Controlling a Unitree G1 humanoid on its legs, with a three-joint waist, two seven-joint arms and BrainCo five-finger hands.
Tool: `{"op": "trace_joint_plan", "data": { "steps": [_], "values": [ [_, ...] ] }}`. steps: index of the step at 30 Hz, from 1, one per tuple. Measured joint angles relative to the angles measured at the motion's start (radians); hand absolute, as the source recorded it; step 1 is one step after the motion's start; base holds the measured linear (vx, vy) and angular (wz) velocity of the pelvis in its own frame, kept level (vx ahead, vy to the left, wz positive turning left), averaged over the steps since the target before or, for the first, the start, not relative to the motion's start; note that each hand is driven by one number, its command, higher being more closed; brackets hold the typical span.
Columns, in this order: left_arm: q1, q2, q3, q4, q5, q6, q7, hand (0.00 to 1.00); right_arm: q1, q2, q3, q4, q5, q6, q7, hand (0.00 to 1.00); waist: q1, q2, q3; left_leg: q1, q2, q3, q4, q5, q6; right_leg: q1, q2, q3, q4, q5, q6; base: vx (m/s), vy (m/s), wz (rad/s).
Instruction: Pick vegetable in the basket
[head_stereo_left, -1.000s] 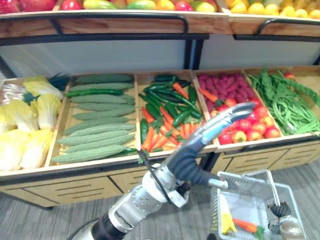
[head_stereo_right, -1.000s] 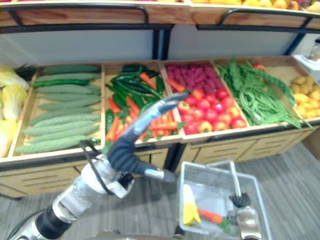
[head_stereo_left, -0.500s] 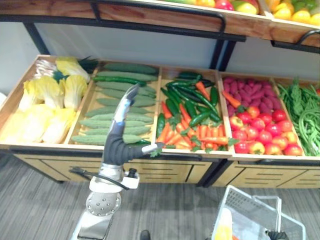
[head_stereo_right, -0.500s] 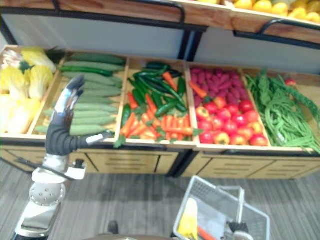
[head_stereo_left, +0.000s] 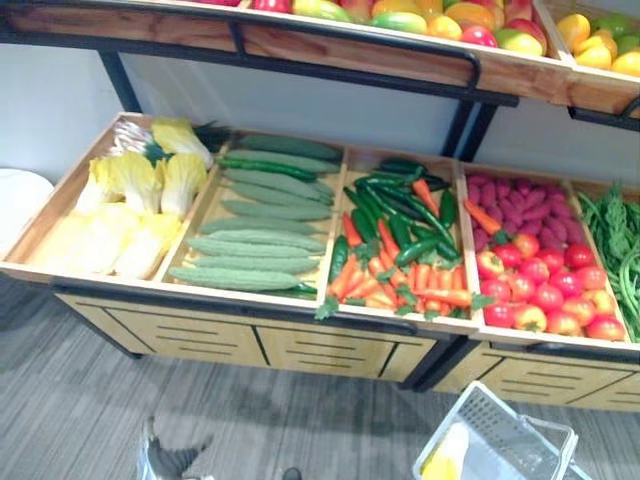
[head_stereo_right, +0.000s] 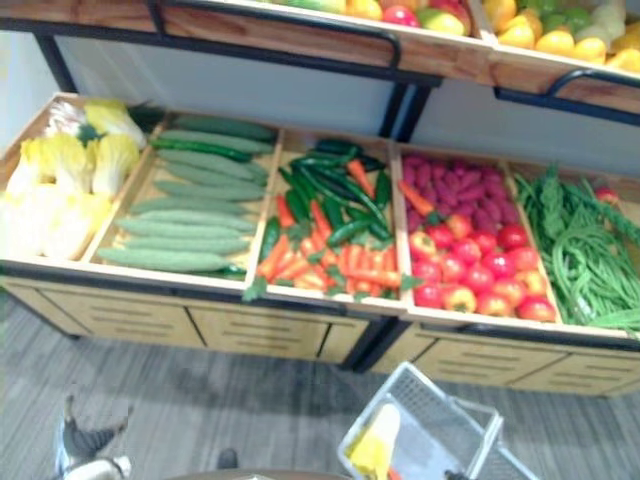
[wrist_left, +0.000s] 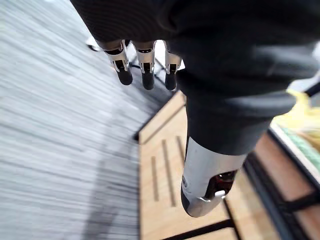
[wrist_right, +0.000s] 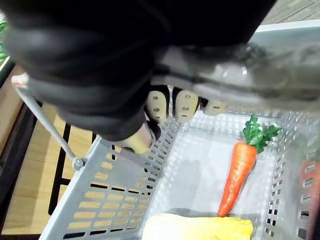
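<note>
My right hand (wrist_right: 175, 106) is gripping the basket (head_stereo_left: 495, 412) handle (wrist_right: 235, 62), lower right; a carrot (wrist_right: 239, 170) and cabbage (wrist_right: 197, 227) are lying inside. My left hand (wrist_left: 146, 65) is hanging open, empty; more picking seems left.

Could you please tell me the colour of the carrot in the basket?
The carrot is orange with green leaves, clearest in the right wrist view.

My head's two eyes look down from well back, sharing the vegetable stand (head_stereo_left: 300, 352) and basket (head_stereo_right: 430, 415) — wrist cameras peer close past the left hand (wrist_left: 145, 65) at floor (wrist_left: 45, 130), past the right hand (wrist_right: 172, 107) into the basket.
</note>
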Motion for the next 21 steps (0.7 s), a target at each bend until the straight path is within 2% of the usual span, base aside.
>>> {"op": "trace_joint_plan", "data": {
  "steps": [2, 4, 6, 8, 13, 15, 21],
  "values": [
    [0.002, -0.021, 0.047, 0.118, -0.051, 0.021, -0.001, 0.0, 0.0, 0.006, -0.002, 0.001, 0.0, -0.003, 0.0, 1.0, -0.001, 0.003, -0.01, 0.0, -0.001, 0.001, 0.0, -0.002, -0.001, 0.001, 0.0, 0.0, -0.003, 0.0, 0.0, 0.0, 0.0, 0.0],
    [-0.005, -0.025, 0.047, 0.195, -0.078, 0.04, -0.004, 0.0, -0.003, 0.009, -0.004, 0.003, -0.001, -0.003, -0.001, 1.0, -0.003, 0.002, -0.01, 0.001, -0.001, 0.002, 0.0, -0.003, -0.002, 0.002, 0.0, 0.002, -0.006, 0.0, 0.0, 0.0, 0.0, 0.0],
    [-0.006, -0.032, 0.045, 0.237, -0.084, 0.06, -0.026, 0.0, -0.004, 0.01, -0.005, 0.01, -0.001, -0.003, -0.004, 1.0, -0.005, 0.002, -0.01, 0.002, -0.001, 0.003, 0.0, -0.004, -0.002, 0.003, 0.0, 0.004, -0.007, 0.0, 0.0, 0.0, 0.0, 0.0],
    [-0.013, -0.034, 0.044, 0.268, -0.089, 0.08, -0.077, 0.0, -0.007, 0.01, -0.008, 0.012, -0.001, 0.0, -0.006, 1.0, -0.01, 0.002, -0.01, 0.004, -0.001, 0.005, 0.0, -0.004, -0.003, 0.003, 0.001, 0.007, -0.007, 0.0, 0.0, 0.01, -0.001, -0.02],
    [-0.035, -0.021, 0.007, 0.325, -0.129, 0.091, -0.223, 0.0, -0.033, 0.01, -0.003, 0.019, -0.009, 0.016, 0.004, 1.0, -0.031, 0.007, -0.009, 0.027, 0.0, 0.033, -0.001, -0.013, -0.005, 0.006, 0.0, 0.037, -0.005, 0.0, 0.0, 0.01, 0.0, -0.16],
    [-0.045, -0.019, -0.017, 0.328, -0.128, 0.104, -0.257, 0.0, -0.033, 0.01, 0.0, 0.021, -0.009, 0.018, 0.011, 1.0, -0.031, 0.01, -0.006, 0.032, 0.002, 0.046, -0.001, -0.017, -0.005, 0.003, 0.001, 0.048, -0.005, 0.0, 0.0, 0.01, -0.002, -0.17],
    [-0.059, -0.008, -0.069, 0.36, -0.128, 0.108, -0.29, 0.0, -0.05, 0.009, 0.028, 0.034, -0.011, 0.021, 0.025, 1.0, -0.038, 0.006, 0.0, 0.055, 0.003, 0.084, -0.001, -0.032, -0.006, 0.001, 0.002, 0.09, -0.007, 0.0, 0.0, 0.02, -0.001, -0.19]
  ]
}}
